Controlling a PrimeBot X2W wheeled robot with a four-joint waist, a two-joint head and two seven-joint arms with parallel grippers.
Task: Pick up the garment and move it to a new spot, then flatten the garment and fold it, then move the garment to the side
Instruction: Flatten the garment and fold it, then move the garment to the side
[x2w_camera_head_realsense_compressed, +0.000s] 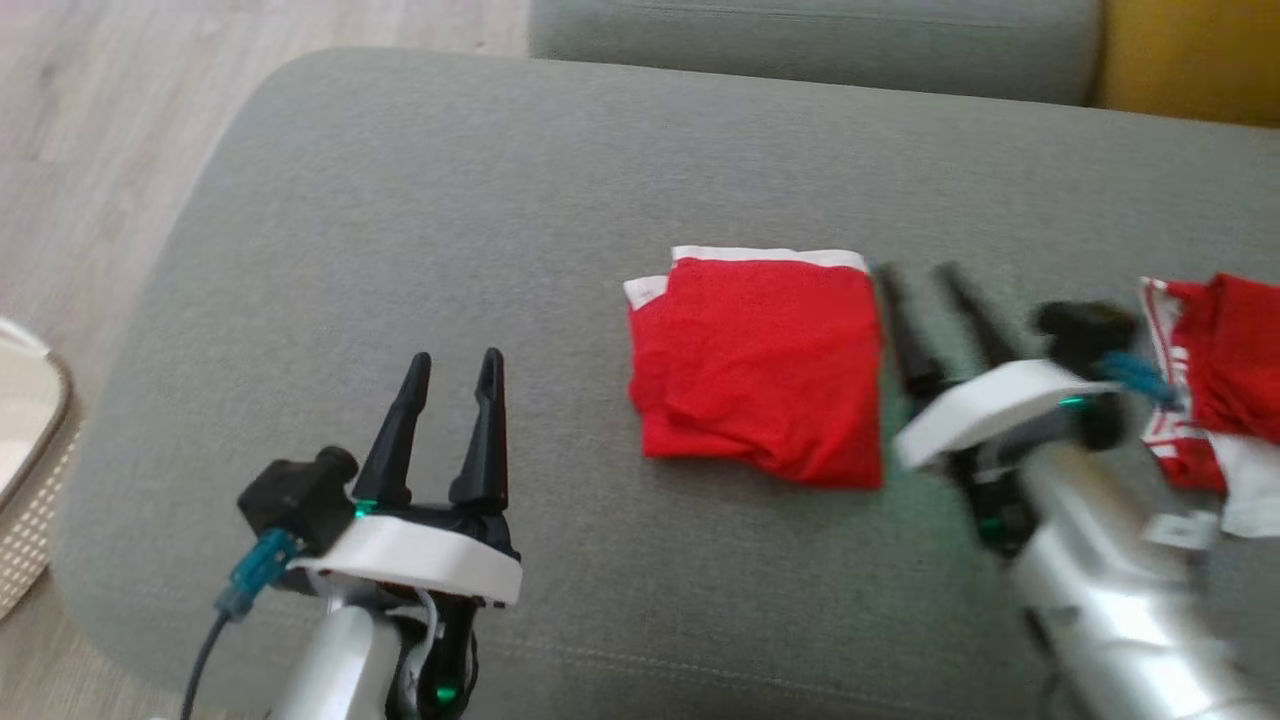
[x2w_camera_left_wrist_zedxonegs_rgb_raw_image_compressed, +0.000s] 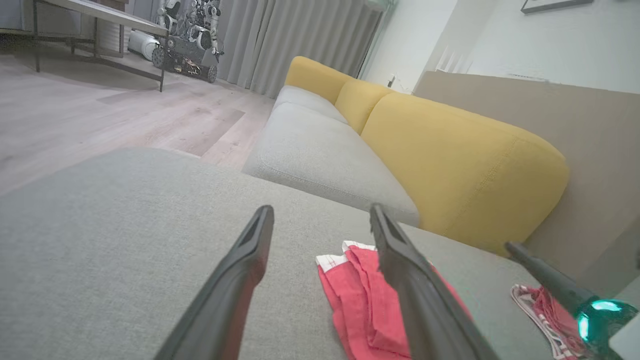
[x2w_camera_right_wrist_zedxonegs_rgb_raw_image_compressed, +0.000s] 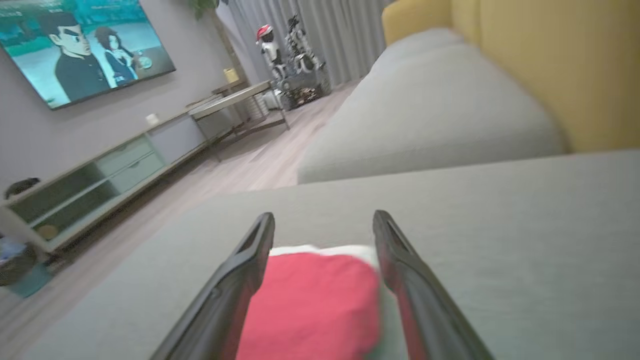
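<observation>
Folded red garment (x2w_camera_head_realsense_compressed: 757, 370) lies mid grey sofa cushion (x2w_camera_head_realsense_compressed: 400, 200). Right gripper (x2w_camera_head_realsense_compressed: 915, 272) sits just beside its right edge, jaws parted, empty; left gripper (x2w_camera_head_realsense_compressed: 455, 360), jaws also parted, is well apart to its left. Right arm likely takes the side move.

I see a red garment (x2w_camera_head_realsense_compressed: 760, 370) with a white edge, a grey sofa seat (x2w_camera_head_realsense_compressed: 400, 250) — and yellow back cushions (x2w_camera_left_wrist_zedxonegs_rgb_raw_image_compressed: 450, 160).
</observation>
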